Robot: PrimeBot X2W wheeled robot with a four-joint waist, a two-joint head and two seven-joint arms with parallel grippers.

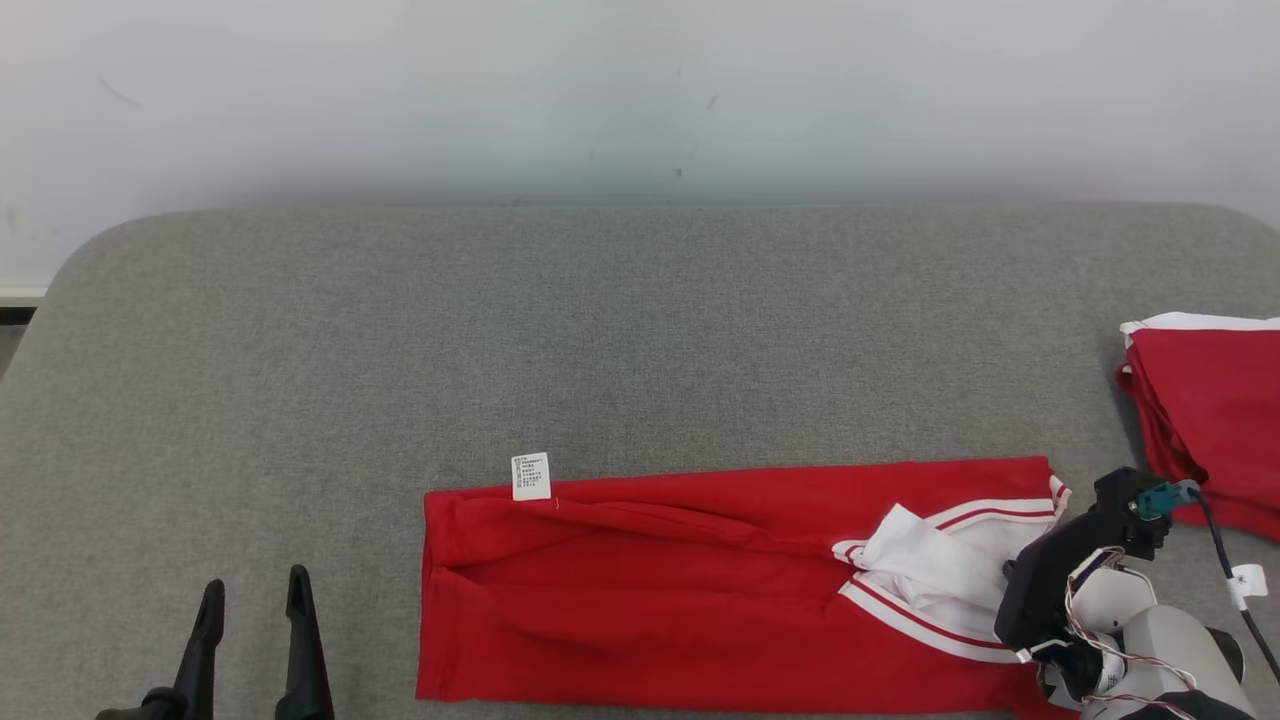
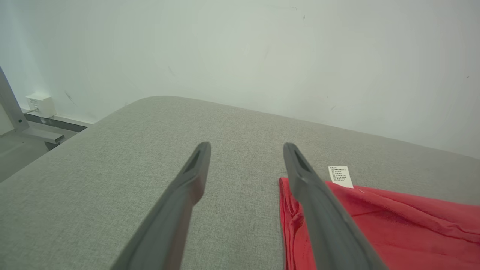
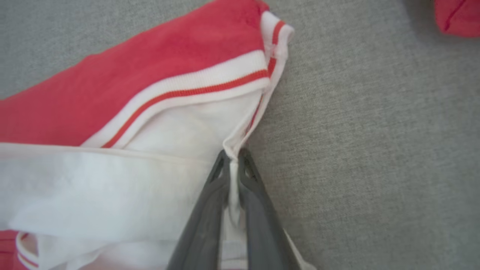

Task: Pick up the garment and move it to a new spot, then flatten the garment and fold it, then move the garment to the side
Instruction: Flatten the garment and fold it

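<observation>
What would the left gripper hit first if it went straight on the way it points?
Likely the bare table ahead; the garment lies right of the left gripper. Height is unclear, so it might reach the wall instead.

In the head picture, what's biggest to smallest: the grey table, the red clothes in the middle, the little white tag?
1. Grey fabric-covered table
2. Long red garment with white trim
3. Small white rectangular label

free: grey surface [image 1: 600, 330] behind and left of garment [image 1: 650, 590] | blocked: red pile [image 1: 1215, 420] at right edge
</observation>
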